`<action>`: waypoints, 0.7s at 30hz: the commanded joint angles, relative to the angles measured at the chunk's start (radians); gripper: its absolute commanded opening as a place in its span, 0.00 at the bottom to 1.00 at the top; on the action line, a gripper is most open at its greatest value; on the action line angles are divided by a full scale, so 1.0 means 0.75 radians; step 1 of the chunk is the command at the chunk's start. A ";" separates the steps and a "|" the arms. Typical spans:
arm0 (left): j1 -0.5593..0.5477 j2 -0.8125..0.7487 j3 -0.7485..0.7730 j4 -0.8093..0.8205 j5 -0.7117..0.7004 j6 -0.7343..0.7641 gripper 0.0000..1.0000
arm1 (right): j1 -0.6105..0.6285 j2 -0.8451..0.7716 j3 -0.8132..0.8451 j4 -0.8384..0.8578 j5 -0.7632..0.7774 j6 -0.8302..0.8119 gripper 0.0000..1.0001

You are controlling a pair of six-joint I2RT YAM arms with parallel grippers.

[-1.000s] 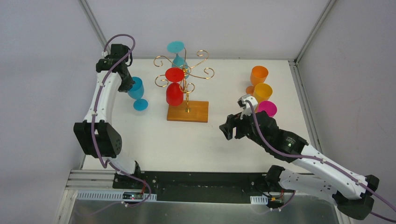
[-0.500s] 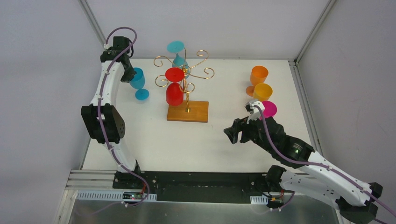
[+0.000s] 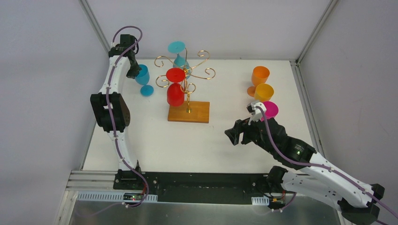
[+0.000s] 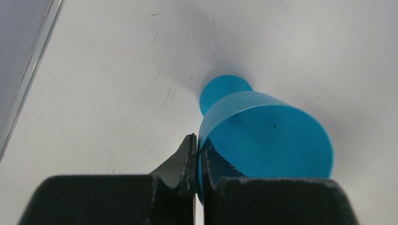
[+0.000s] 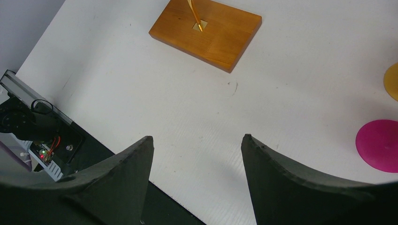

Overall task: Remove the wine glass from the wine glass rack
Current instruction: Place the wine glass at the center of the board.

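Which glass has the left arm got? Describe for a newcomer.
Find the gold wine glass rack mid-table, then look left. The blue wine glass there is off the rack, rim pinched in the left fingers; the other blue glass hangs on it.

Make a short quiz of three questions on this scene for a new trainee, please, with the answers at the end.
1. True or false: the right gripper holds a glass.
2. Where does the left gripper pinch the blue glass? A) stem B) rim C) foot
3. How many glasses hang on the rack?

Key
1. False: its jaws are open, with nothing between them.
2. B
3. Two: the red glass and the cyan glass.
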 commanded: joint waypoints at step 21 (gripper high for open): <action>0.003 0.007 -0.010 0.079 0.061 0.028 0.32 | -0.004 0.022 0.010 -0.001 -0.027 0.050 0.77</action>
